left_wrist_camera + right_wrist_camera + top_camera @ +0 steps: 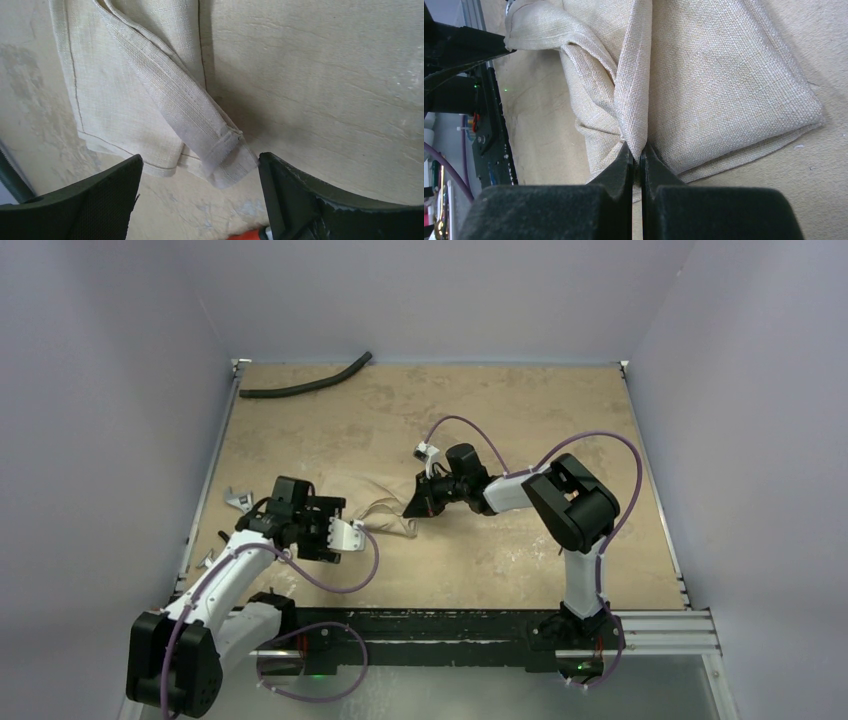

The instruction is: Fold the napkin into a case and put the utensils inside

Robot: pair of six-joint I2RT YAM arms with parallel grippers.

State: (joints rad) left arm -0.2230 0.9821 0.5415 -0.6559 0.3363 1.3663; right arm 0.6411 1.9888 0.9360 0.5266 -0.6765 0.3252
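Napkin (385,515) lies mid-tabletop (520,410), part-folded, between the two arms. R end effector (640,150) is clenched on a raised ridge of the cloth, prob. to anchor that fold while the other side is worked. L end effector (199,160) is released, jaws wide either side of a loose folded-over strip tip, one fingertip touching it; looks lined up to grab that flap. Case not yet formed. Utensils not inside; can't ID them. Black hose (300,388) at far edge, well apart.
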